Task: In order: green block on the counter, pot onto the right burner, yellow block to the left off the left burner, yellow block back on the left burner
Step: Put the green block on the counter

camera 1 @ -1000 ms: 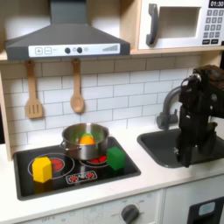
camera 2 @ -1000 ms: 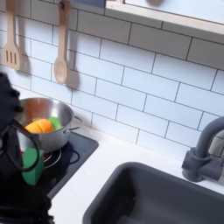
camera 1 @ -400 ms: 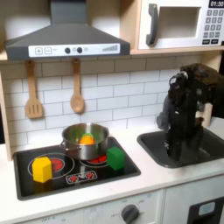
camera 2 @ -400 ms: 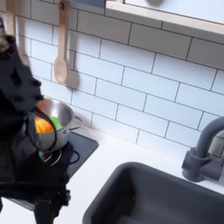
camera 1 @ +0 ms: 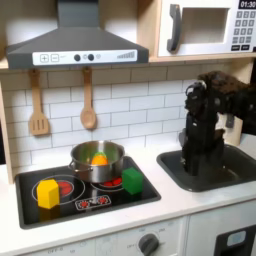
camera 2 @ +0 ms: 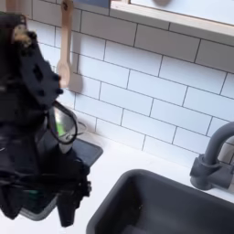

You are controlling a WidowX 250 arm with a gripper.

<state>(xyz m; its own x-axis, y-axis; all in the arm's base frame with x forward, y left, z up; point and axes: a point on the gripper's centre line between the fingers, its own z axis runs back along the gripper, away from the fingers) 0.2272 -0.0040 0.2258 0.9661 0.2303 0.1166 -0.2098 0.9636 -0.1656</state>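
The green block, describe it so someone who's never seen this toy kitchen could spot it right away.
In the first exterior view, find the black cooktop set into the pale counter. On it stands a silver pot; the green block sits against the pot's lower right, on the cooktop's right side. It is the only green cube, smaller than the yellow block on the left burner.

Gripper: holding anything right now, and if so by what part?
Nothing held. The gripper hangs near the counter's front; the green block, yellow block and pot sit untouched on the cooktop.

The microwave keypad (camera 1: 245, 28) bears digits too blurred to read.
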